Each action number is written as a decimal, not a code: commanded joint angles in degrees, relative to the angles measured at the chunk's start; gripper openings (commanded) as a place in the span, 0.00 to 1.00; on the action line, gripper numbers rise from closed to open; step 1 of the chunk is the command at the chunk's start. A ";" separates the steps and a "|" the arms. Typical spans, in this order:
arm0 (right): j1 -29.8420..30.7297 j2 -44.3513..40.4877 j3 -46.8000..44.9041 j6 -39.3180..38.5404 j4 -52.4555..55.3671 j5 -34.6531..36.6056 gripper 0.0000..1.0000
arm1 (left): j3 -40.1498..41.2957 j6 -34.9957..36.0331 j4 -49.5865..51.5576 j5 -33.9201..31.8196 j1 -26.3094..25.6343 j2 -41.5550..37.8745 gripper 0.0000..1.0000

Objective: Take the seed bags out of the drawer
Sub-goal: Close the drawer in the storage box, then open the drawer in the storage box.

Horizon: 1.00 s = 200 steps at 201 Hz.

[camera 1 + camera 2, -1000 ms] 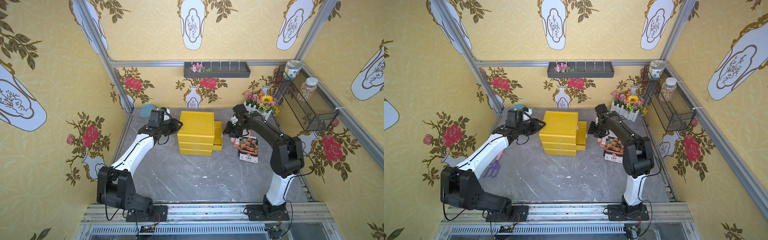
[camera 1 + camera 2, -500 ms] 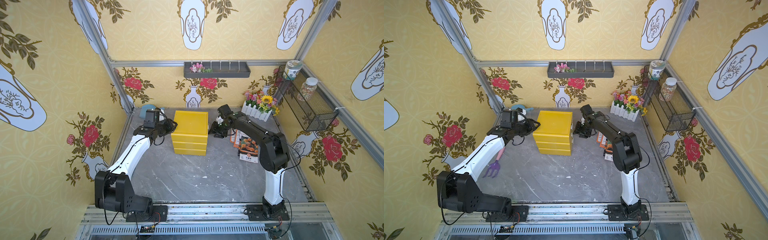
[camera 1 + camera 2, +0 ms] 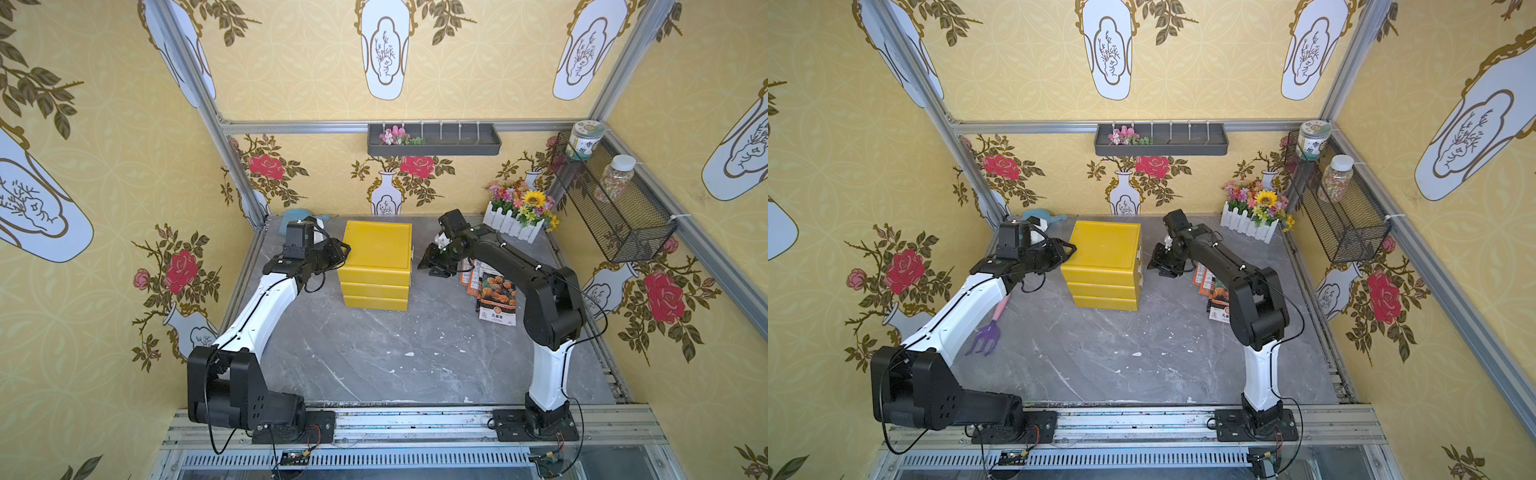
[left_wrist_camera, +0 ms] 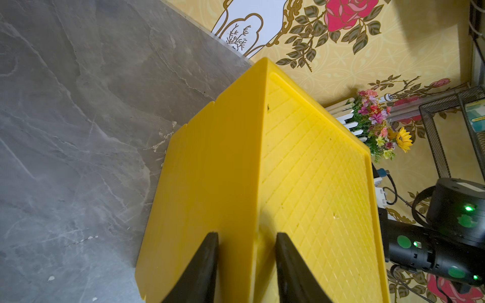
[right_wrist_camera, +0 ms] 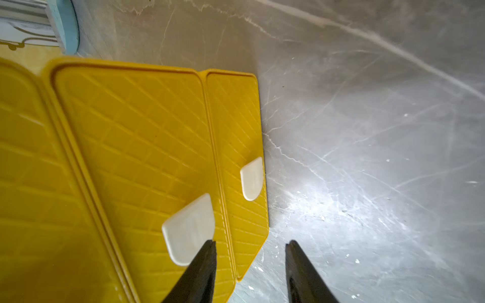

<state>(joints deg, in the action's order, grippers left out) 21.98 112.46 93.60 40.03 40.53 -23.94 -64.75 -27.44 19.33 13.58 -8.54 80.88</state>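
A: Grey marbled tabletop [image 3: 374, 365], yellow floral wallpaper all round. Any sign of the seed bags [image 3: 498, 291]?

B: Out already. Fanned flat on the table, right of centre in both top views, partly hidden behind the right arm.

A: And the yellow drawer cabinet [image 3: 376, 266]?

B: Mid-frame, left of the bags and apart from them. Shut now. Had one drawer pulled out to the right a second ago, pushed home since. Fronts flush in the right wrist view, white tab handles [image 5: 189, 228] showing.

A: And the right gripper [image 5: 250, 242]?

B: Parted and empty, just off the closed fronts, one tip beside a handle tab. Nothing pinched.

A: And the left gripper [image 4: 246, 237]?

B: Part-way open, astride the cabinet's upper left edge, one finger along the side wall, one over the top. Looks like bracing rather than clamping.

A: Meaning for the job?

B: Probably as good as done: bags out, drawer closed. No seeing inside, though, so no vouching for an empty one. Next, most likely, moving the right gripper back in to the drawer fronts while the left stays braced.
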 commanded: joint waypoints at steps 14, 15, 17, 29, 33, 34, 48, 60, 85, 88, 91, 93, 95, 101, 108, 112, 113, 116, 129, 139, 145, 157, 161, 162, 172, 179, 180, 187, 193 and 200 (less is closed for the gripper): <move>-1.30 -2.45 -4.70 -0.37 -3.70 -0.40 0.48 | 1.03 1.07 9.86 -0.59 0.01 0.80 0.40; -1.31 -2.44 -4.77 -0.38 -3.79 -0.44 0.48 | 1.03 1.07 9.86 -0.56 0.01 0.79 0.40; -1.32 -2.43 -4.86 -0.39 -3.88 -0.48 0.48 | 1.03 1.03 9.85 -0.55 0.01 0.79 0.40; -0.98 -1.69 -5.74 -0.07 -4.74 -0.95 0.48 | 1.03 0.93 9.80 -0.41 0.05 0.87 0.40; -0.77 -1.37 -5.88 0.09 -5.16 -0.96 0.48 | 1.03 0.97 9.78 -0.36 0.01 0.93 0.40; -0.74 -1.28 -5.89 0.11 -5.23 -1.12 0.48 | 1.03 0.98 9.82 -0.29 0.06 0.94 0.39; 0.13 -0.15 -6.14 0.70 -6.50 -1.37 0.48 | 0.91 0.96 9.92 -0.13 0.02 0.86 0.39; 0.75 0.90 -6.11 1.47 -7.93 -1.93 0.47 | 0.87 0.91 10.00 -0.05 0.01 0.85 0.40; 1.67 3.32 -4.81 2.75 -9.57 -2.79 0.48 | 1.01 0.94 10.19 0.46 0.01 0.78 0.39; 1.78 3.63 -4.57 2.82 -9.67 -2.81 0.48 | 0.99 0.98 10.18 0.42 0.03 0.74 0.39; 1.84 3.91 -4.43 2.86 -9.69 -2.78 0.48 | 1.03 0.97 10.12 0.53 0.01 0.70 0.40; 1.91 4.10 -4.20 2.90 -9.62 -2.84 0.48 | 1.01 0.98 10.18 0.49 0.01 0.75 0.40; 1.92 4.35 -3.99 2.94 -9.60 -2.86 0.48 | 1.02 0.92 10.17 0.48 0.08 0.68 0.40; 2.01 4.96 -3.52 3.03 -9.60 -3.06 0.48 | 1.16 0.99 10.12 0.52 0.02 0.57 0.40; 2.10 5.58 -3.12 3.19 -9.71 -3.20 0.47 | 1.23 0.97 10.14 0.50 -0.03 0.57 0.39; 2.19 6.00 -2.84 3.21 -9.74 -3.28 0.47 | 1.25 0.96 10.11 0.48 0.01 0.43 0.40; 2.19 6.05 -2.78 3.21 -9.71 -3.29 0.47 | 1.27 0.97 10.16 0.48 0.05 0.42 0.40; 2.26 6.24 -2.57 3.21 -9.73 -3.37 0.47 | 1.29 0.97 10.12 0.50 0.02 0.50 0.39; 2.33 7.05 -1.91 3.37 -9.85 -3.56 0.47 | 1.39 0.89 10.08 0.48 0.01 0.33 0.39; 2.38 7.57 -1.56 3.49 -10.12 -3.74 0.47 | 1.63 0.77 9.98 0.53 0.02 0.26 0.39; 2.43 7.81 -1.34 3.51 -10.12 -3.82 0.47 | 1.69 0.80 9.95 0.58 0.01 0.27 0.40; 2.42 8.57 -0.79 3.53 -9.90 -4.07 0.47 | 1.82 0.73 9.93 0.60 0.01 0.08 0.40; 2.42 8.79 -0.57 3.56 -9.92 -4.13 0.46 | 1.84 0.72 9.87 0.61 -0.01 0.07 0.40; 2.44 8.81 -0.64 3.56 -9.89 -4.11 0.46 | 1.92 0.72 9.86 0.63 0.00 0.02 0.40; 2.47 9.29 -0.39 3.56 -9.94 -4.26 0.46 | 2.11 0.72 9.84 0.65 0.01 -0.10 0.40; 2.52 9.57 -0.21 3.59 -9.96 -4.26 0.45 | 2.22 0.71 9.70 0.67 0.01 -0.12 0.39; 2.53 9.59 -0.24 3.62 -9.96 -4.27 0.45 | 2.24 0.72 9.73 0.66 0.01 -0.12 0.39; 2.54 9.92 -0.10 3.64 -9.90 -4.26 0.45 | 2.35 0.72 9.69 0.68 0.01 -0.18 0.39; 2.54 10.07 -0.06 3.61 -9.86 -4.27 0.45 | 2.41 0.68 9.72 0.63 0.01 -0.20 0.39; 2.56 10.36 0.05 3.65 -9.85 -4.25 0.44 | 2.44 0.72 9.70 0.66 0.01 -0.21 0.39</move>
<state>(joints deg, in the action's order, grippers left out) 24.40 122.08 92.99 43.29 31.31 -27.79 -63.48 -27.49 18.09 14.31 -8.43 80.07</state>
